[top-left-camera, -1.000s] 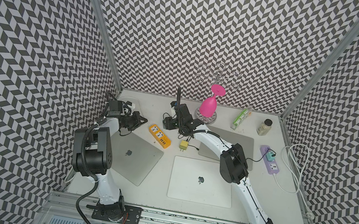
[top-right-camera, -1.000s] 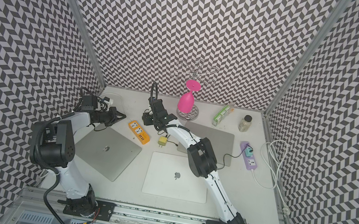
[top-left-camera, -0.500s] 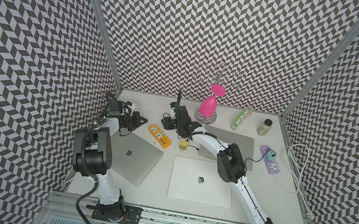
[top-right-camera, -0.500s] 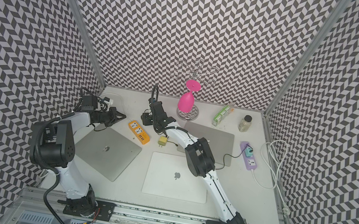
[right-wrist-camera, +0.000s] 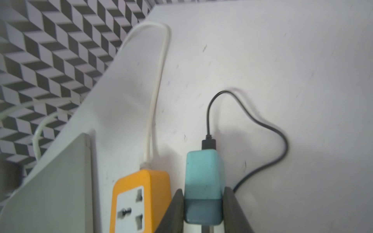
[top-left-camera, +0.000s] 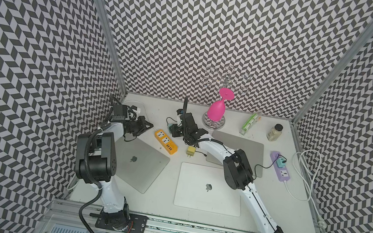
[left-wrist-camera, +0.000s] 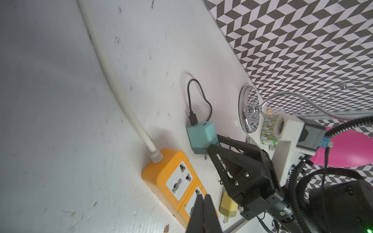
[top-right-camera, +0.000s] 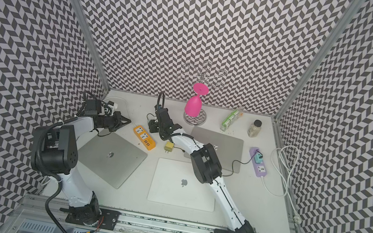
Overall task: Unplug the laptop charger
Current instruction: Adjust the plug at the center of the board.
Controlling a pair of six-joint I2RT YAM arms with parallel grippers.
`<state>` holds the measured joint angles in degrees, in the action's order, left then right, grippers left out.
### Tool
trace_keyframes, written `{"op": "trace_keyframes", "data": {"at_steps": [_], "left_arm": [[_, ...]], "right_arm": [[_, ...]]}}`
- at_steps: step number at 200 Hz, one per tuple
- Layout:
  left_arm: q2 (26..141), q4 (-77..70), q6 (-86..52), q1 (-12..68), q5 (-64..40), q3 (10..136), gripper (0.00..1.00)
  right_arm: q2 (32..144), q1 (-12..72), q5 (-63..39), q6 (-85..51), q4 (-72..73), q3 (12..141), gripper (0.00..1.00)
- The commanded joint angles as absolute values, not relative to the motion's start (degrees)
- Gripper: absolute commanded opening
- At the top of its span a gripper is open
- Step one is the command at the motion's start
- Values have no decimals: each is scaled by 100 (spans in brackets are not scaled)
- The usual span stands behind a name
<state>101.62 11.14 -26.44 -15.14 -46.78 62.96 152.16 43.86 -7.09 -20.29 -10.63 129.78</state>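
The laptop charger (right-wrist-camera: 203,177) is a teal block with a darker base and a black cable (right-wrist-camera: 262,125). It is beside the cord end of the orange power strip (right-wrist-camera: 141,193), out of its sockets, with a bare prong showing. My right gripper (right-wrist-camera: 203,193) is shut on the charger's dark base, one finger on each side. From the left wrist view the charger (left-wrist-camera: 201,137) sits just off the table at the right gripper's fingers (left-wrist-camera: 214,148). My left gripper (left-wrist-camera: 202,198) is shut and empty, with its tips just short of the strip's (left-wrist-camera: 171,173) back-left end. In a top view, both grippers flank the strip (top-left-camera: 166,141).
A loose yellow charger (top-left-camera: 190,151) lies right of the strip. Three closed laptops lie at left (top-left-camera: 138,163), front centre (top-left-camera: 209,188) and back right (top-left-camera: 240,144). A purple strip (top-left-camera: 281,166) carries another teal plug. A pink glass (top-left-camera: 216,110), carton (top-left-camera: 250,123) and jar (top-left-camera: 274,132) line the back.
My right gripper's jaws have closed onto the teal charger, and that arm's elbow has shifted slightly. The left arm has stayed put beside the orange strip.
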Motion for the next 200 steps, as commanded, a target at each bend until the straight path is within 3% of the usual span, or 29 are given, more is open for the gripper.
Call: {"op": "trace_keyframes", "data": {"at_steps": [1, 81, 126, 176, 200], "left_arm": [[10116, 1063, -2549, -1538, -4716, 6258, 0], [10143, 1029, -2593, -1406, -4803, 6291, 0], [10169, 993, -2637, -1335, -4812, 6353, 0], [10248, 924, -2747, -1060, -4794, 6429, 0], [10273, 909, -2775, -1039, -4763, 6451, 0]], "right_arm": [[14924, 4398, -668, -2169, -612, 12603, 19], [14494, 3899, -2297, -4294, 969, 11298, 16], [14429, 3771, -2280, -4508, 945, 11031, 17], [14315, 3806, -1589, -3925, 144, 11174, 43], [14052, 3890, -1187, -3611, 168, 10968, 46]]}}
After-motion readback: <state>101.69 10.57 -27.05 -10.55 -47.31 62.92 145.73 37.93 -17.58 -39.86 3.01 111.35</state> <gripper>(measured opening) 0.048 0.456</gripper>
